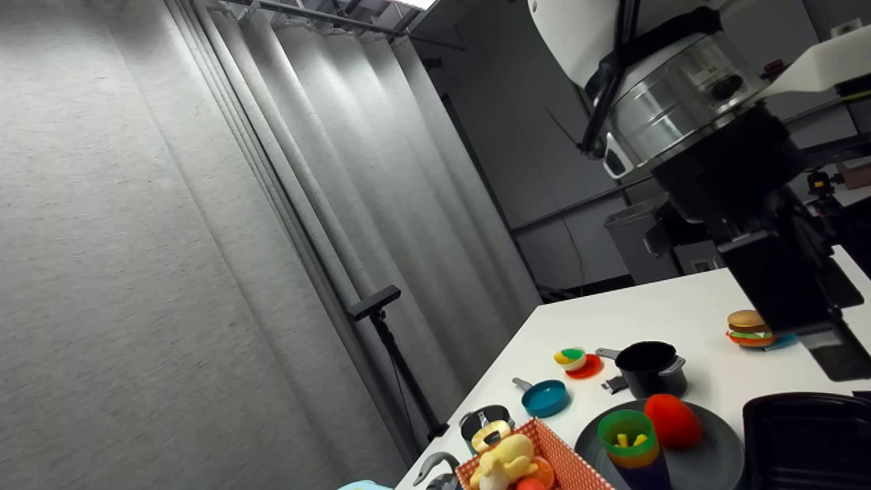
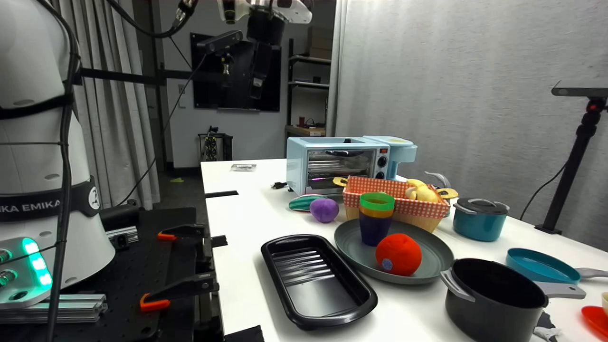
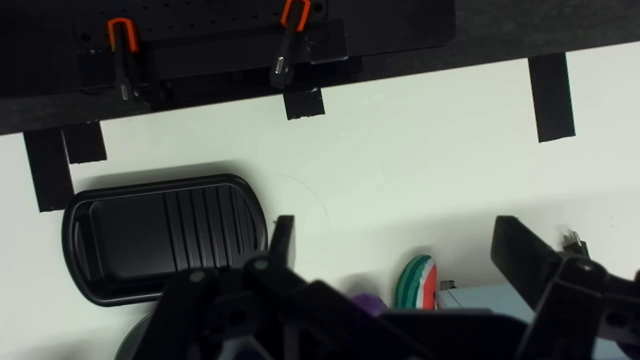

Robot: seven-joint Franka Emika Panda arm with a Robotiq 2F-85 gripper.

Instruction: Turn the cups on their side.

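3 (prob.) nested cups point(image 2: 375, 223) w/in plate rim point(image 2: 445, 261)

On wht table point(image 2: 247, 213) I see blk baking pan point(image 2: 318, 282), gry plate point(image 2: 349, 244), toaster oven point(image 2: 338, 166), checked basket point(image 2: 420, 209), teal pot point(image 2: 479, 225), dk saucepan point(image 2: 491, 304).

Black tray point(image 3: 130, 235): near the taped edge of the table point(image 3: 400, 150)
Blue oven point(image 2: 339, 164): toward the edge beside the curtain point(image 2: 451, 85)
Teal pot point(image 2: 477, 225): near that edge
Checked basket point(image 2: 415, 209): beside the pot, farther in
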